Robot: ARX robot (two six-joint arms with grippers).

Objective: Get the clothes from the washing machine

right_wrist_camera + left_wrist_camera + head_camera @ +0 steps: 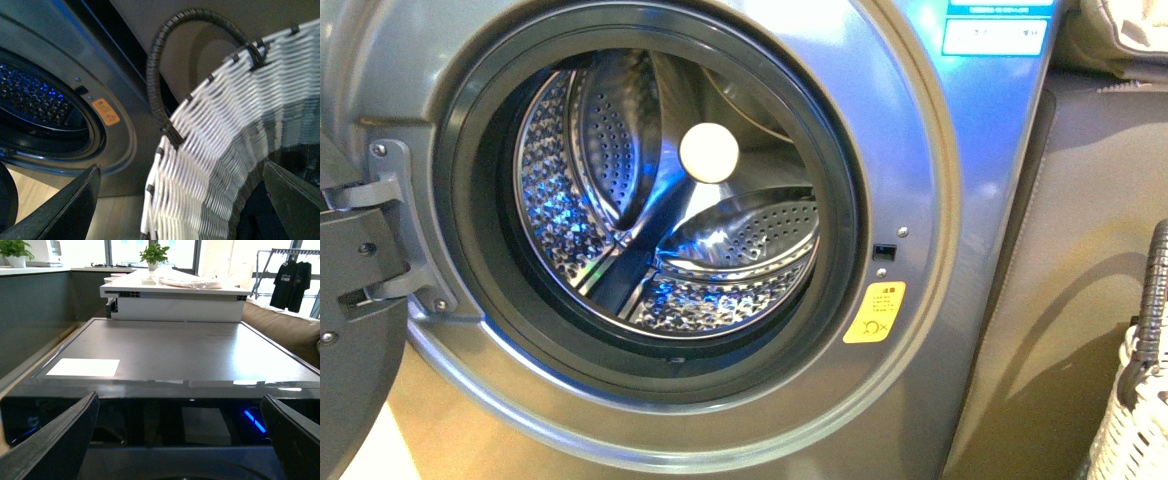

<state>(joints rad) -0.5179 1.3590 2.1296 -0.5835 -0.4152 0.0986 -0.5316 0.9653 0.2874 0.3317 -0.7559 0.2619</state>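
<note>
Your right gripper (180,210) hung released over the woven basket (220,145); your left gripper (180,440), also released, faced the washing machine (920,180) top. The drum (670,200) looked empty and no clothes showed. A missed garment could get left behind.

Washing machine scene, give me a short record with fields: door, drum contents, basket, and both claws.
door: open, swung to the left
washing machine: grey front-loader, yellow sticker beside the porthole
drum: shiny perforated steel, no clothes visible inside
basket: white woven, dark handle, to the right of the machine; inside dark, contents unclear
left claw: open, facing the machine's top front edge
right claw: open, over the basket
</note>
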